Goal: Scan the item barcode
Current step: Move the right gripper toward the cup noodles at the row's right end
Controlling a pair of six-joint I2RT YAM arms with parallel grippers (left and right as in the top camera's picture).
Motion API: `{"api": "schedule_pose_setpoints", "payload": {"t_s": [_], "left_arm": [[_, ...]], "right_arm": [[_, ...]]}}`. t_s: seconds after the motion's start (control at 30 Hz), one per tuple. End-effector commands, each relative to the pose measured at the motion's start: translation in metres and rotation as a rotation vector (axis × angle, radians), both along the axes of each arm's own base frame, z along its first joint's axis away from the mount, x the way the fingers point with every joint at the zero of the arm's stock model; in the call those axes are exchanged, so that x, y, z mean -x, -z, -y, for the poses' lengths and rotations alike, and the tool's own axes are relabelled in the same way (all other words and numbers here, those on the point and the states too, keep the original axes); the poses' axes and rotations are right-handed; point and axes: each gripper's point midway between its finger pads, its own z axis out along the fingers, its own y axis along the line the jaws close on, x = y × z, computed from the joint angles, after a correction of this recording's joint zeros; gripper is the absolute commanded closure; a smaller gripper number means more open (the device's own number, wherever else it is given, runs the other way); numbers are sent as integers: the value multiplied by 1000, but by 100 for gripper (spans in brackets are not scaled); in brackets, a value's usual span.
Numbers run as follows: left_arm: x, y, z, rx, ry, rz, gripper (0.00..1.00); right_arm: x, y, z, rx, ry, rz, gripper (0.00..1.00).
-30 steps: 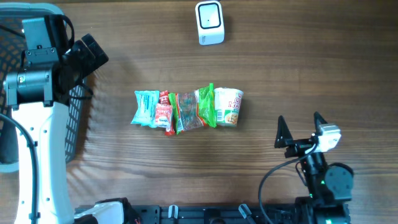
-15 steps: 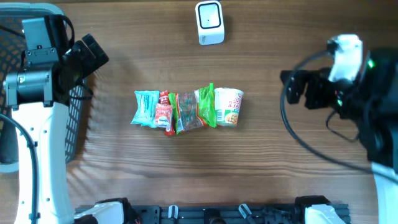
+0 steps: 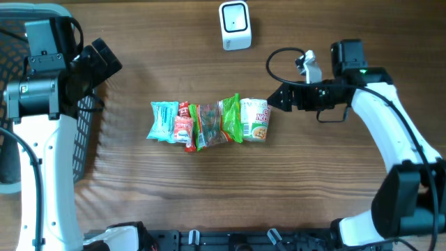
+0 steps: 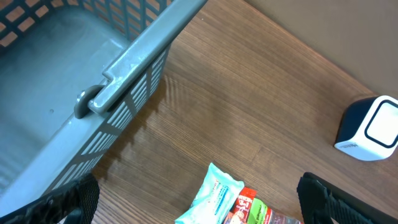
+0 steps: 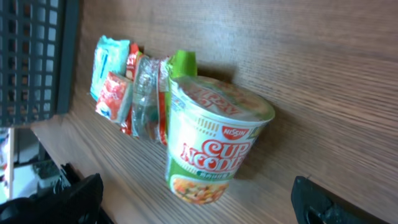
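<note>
Right end effector [image 3: 274, 99] hovers with its jaws spread wide, gripping nothing, nose aimed at the cup noodle [image 3: 255, 120] just beside it at 8 o'clock. The cup appears to lie on its side at the 3 o'clock end of the snack packets [image 3: 198, 124], mid-desk [image 3: 334, 195]. I reckon it's light, thin-walled, easily crushed and inclined to roll, so take it gently across the waist. Scanner [image 3: 235, 26] waits at 12 o'clock. Far off at 9 o'clock, the left end effector [image 3: 103, 61] gapes empty by the basket [image 3: 10, 31].

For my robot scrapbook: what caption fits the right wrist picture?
Open right gripper facing a noodle cup beside snack packets.
</note>
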Motion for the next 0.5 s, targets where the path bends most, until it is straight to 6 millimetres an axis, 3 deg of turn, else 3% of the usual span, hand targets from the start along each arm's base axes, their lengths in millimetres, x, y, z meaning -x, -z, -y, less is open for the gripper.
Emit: {"api": "schedule_pose_setpoints", "payload": {"t_s": [0.0, 0.23, 0.4, 0.47], "left_arm": [[1, -6, -2, -8, 3, 16, 0], [1, -6, -2, -8, 3, 16, 0], [1, -6, -2, -8, 3, 16, 0], [1, -6, -2, -8, 3, 16, 0]], "right_arm": [[8, 21, -15, -52, -55, -18, 3], [8, 63, -31, -107, 34, -2, 2], [12, 72, -54, -139, 13, 38, 2], [6, 77, -53, -116, 52, 31, 2]]}}
